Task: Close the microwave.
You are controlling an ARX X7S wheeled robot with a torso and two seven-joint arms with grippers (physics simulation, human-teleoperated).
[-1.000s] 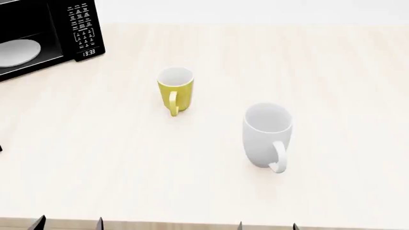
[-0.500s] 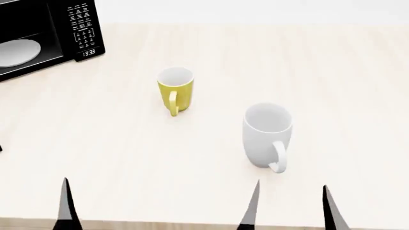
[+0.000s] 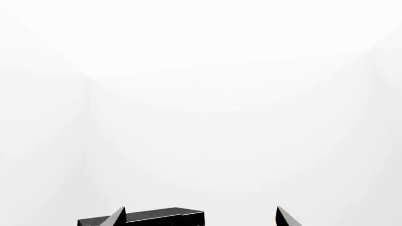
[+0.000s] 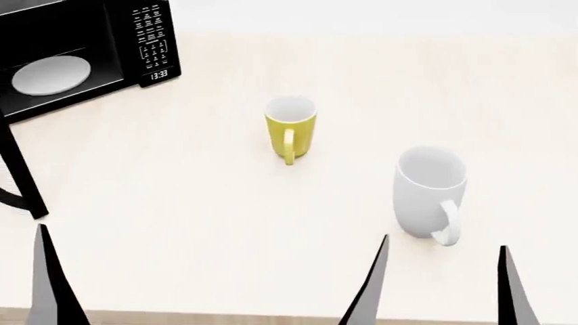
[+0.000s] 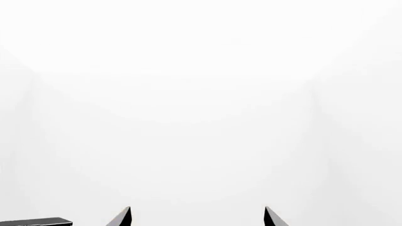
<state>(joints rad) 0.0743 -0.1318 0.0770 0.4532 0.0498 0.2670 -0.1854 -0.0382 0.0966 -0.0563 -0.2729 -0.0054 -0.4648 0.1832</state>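
Microwave [image 4: 86, 54] upper left of the frame, door swung open, my right gripper [image 4: 442, 288] spread wide at bottom right, my left gripper [image 3: 197, 217] spread wide, both empty, yellow mug [image 4: 291, 128] mid-table [image 4: 181, 203], white mug [image 4: 429, 193] right.

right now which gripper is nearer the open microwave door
Left. The left gripper's finger rises just below the microwave door; the right gripper sits far across, by the white mug.

On my bench [image 4: 226, 223] I count one microwave [image 4: 81, 54] with one plate [image 4: 51, 74] inside it, and two mugs: one yellow [image 4: 291, 128], one white [image 4: 429, 191]. Three of my fingers [image 4: 370, 291] show at the near edge.
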